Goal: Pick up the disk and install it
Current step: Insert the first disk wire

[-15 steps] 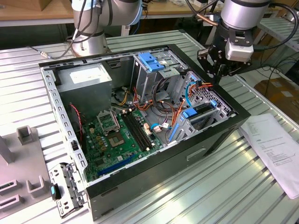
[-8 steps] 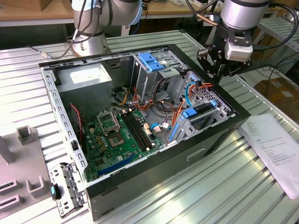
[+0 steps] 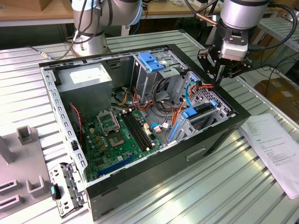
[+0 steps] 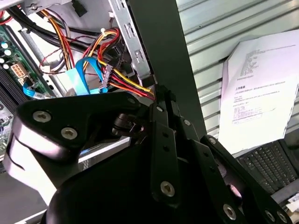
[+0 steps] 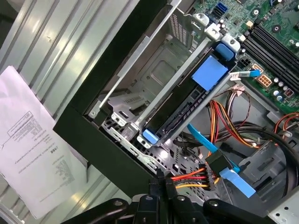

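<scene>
Gripper [image 3: 219,77]: fingers drawn together, wires apparently pinched between them. It hangs over the computer case's [image 3: 140,179] rim on the exterior view's right. In both wrist views the fingertips [image 5: 162,181] sit at a red, orange and yellow wire bundle [image 5: 189,178] that ends in a black connector [image 5: 216,166].

Disk [image 5: 184,103]: not in the gripper. It sits in the metal drive bay [image 3: 219,103] in the case corner below the gripper, lying in its slot between grey metal rails. In the first wrist view it shows edge-on as a thin dark slab with a light-blue plastic tab [image 5: 149,136] at each end and a blue rectangular patch [image 5: 209,73] on its upper side. In the exterior view the disk [image 3: 202,113] is a dark slab tilted in the bay, blue tabs at both ends.

Farther out: green motherboard [image 3: 119,137] on the case floor, blue latch [image 3: 150,60] atop the taller metal cage, grey power supply [image 3: 86,81] in the far corner.

Writing: white sticker [image 3: 86,73] on the power supply, print not readable. A printed paper sheet [image 3: 273,147] lies on the slatted metal table [image 3: 210,191] beside the case; its lines are too small to read (same in both wrist views).
</scene>
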Available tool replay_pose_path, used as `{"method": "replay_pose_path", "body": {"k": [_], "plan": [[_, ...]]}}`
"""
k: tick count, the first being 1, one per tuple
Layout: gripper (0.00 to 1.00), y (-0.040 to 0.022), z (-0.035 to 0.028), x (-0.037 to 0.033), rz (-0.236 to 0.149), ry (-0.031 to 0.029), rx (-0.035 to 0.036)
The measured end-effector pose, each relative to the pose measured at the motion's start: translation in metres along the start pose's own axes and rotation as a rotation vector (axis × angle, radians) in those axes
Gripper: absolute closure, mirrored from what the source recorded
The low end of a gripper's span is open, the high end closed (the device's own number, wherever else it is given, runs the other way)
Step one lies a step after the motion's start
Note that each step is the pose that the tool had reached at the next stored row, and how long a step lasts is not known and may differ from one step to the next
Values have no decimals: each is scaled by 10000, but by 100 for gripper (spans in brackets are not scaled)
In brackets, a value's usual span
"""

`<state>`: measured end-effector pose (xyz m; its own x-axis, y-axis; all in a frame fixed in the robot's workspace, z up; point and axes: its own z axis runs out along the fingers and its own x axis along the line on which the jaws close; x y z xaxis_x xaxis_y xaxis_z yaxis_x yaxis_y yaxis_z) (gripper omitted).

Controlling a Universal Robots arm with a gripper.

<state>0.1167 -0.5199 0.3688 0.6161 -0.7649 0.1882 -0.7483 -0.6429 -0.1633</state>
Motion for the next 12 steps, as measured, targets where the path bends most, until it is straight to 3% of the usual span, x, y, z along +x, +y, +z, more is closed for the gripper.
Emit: {"method": "replay_pose_path", "body": {"k": [2, 8, 11, 12], "plan": [[84, 27, -6, -23, 109, 15, -16], [84, 28, -1, -24, 1216, 204, -234], [84, 29, 5, -25, 2235, 376, -432], [84, 30, 7, -25, 2422, 407, -468]]}}
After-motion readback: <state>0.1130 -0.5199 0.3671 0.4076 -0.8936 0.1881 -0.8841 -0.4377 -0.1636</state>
